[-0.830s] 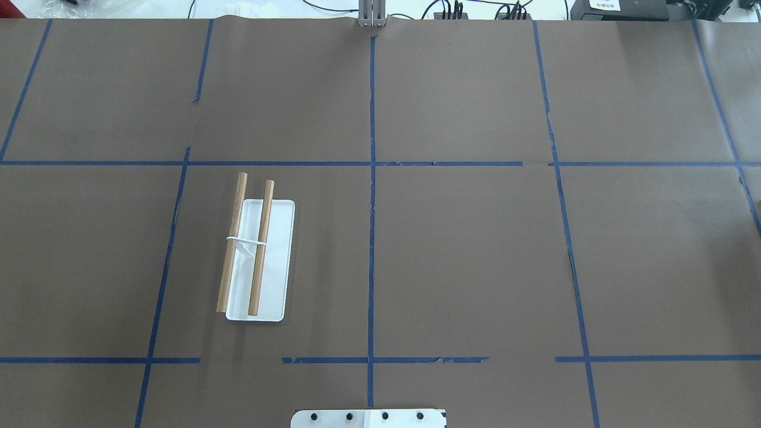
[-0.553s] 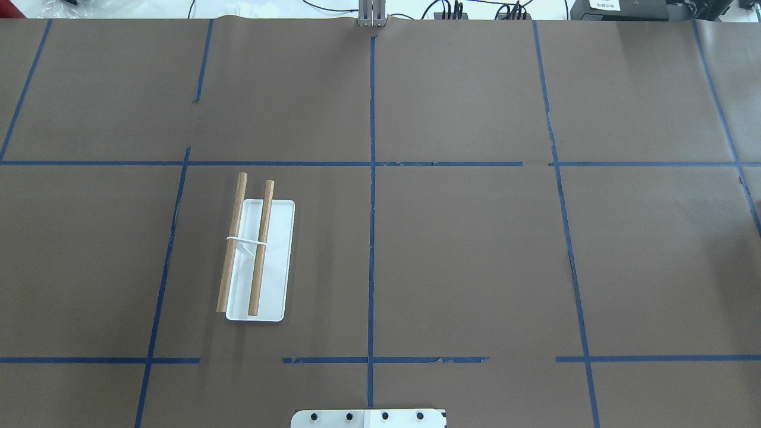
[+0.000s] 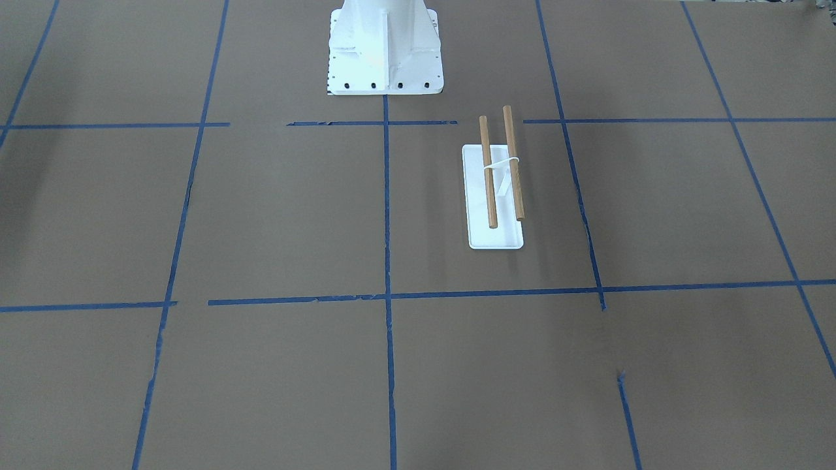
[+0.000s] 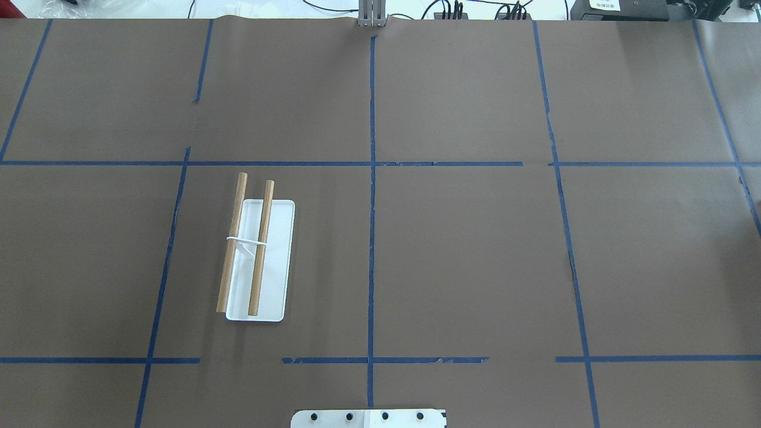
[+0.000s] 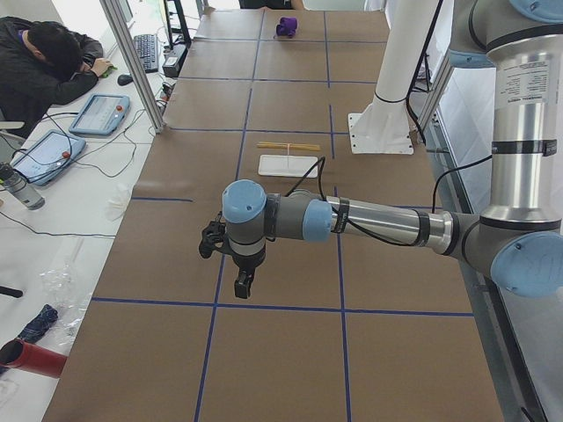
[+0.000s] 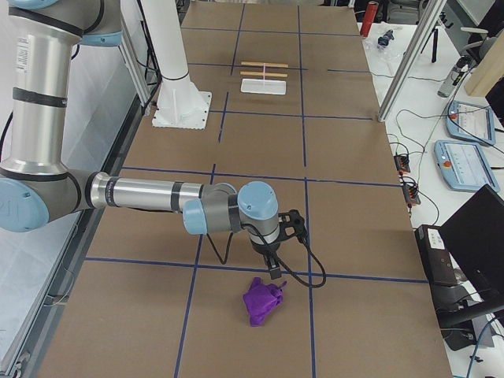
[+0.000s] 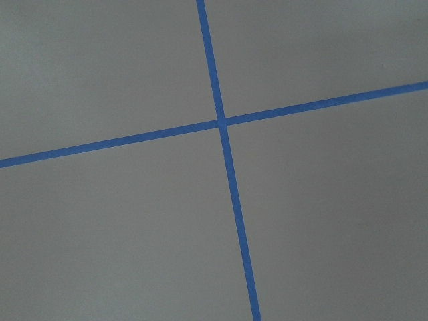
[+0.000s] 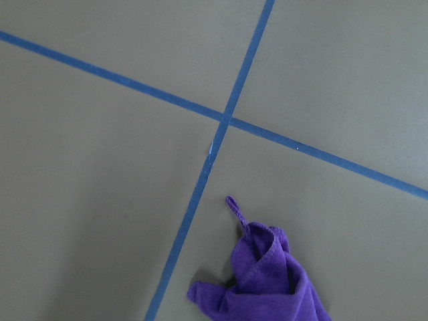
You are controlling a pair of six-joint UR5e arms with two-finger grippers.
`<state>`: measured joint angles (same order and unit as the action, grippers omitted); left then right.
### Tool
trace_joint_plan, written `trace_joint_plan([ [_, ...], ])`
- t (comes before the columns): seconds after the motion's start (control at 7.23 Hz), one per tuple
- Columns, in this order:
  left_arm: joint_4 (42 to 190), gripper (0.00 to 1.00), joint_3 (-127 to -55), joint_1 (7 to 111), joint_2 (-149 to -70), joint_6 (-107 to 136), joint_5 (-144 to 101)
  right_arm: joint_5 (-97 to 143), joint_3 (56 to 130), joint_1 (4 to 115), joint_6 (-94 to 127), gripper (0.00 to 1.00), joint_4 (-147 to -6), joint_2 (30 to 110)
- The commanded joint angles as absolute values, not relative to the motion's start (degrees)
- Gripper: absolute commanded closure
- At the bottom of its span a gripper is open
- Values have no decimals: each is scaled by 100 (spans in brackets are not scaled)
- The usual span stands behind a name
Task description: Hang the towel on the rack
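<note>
The rack [image 4: 260,261] has two parallel brown dowel rods on a white support and a flat white base. It stands left of the table's middle and also shows in the front view [image 3: 496,235] and both side views [image 5: 288,165] [image 6: 264,87]. The towel [image 6: 262,302] is a crumpled purple cloth at the table's right end, low in the right wrist view [image 8: 267,284]. My right gripper [image 6: 273,272] hangs just above and beside it. My left gripper [image 5: 242,288] hangs over bare table at the left end. I cannot tell whether either is open or shut.
The white bolted robot pedestal [image 3: 385,52] stands at the near middle edge. Blue tape lines [image 4: 371,238] grid the brown table cover. A person [image 5: 44,61] sits at a side desk with tablets. A red cylinder [image 6: 368,16] lies beyond the far end.
</note>
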<state>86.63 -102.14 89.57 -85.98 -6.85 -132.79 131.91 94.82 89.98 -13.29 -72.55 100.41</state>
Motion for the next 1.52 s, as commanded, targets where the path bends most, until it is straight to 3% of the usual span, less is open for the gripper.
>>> trace_joint_plan([
  [0.0,8666,0,-10222,8956,-8604,-686,-13289,13175,8327,8693,-1740,0,-5937,9976],
  [0.28,8684,0,-10222,8956,-8604,-686,-13307,13122,7902,8474,-1854,1,-5695,10028],
  [0.41,8684,0,-10222,8956,-8604,-686,-13315,13052,7858,8403,-1976,42,-5704,10133],
  [0.55,8684,0,-10222,8956,-8604,-686,-13324,12904,7857,8359,-2134,90,-5704,10142],
  [0.69,8684,0,-10222,8956,-8604,-686,-13324,12798,7866,8358,-2345,100,-5704,10125],
  [1.38,8657,0,-10458,8956,-8578,-703,-13289,12902,8621,8315,-2646,100,-5722,9618],
])
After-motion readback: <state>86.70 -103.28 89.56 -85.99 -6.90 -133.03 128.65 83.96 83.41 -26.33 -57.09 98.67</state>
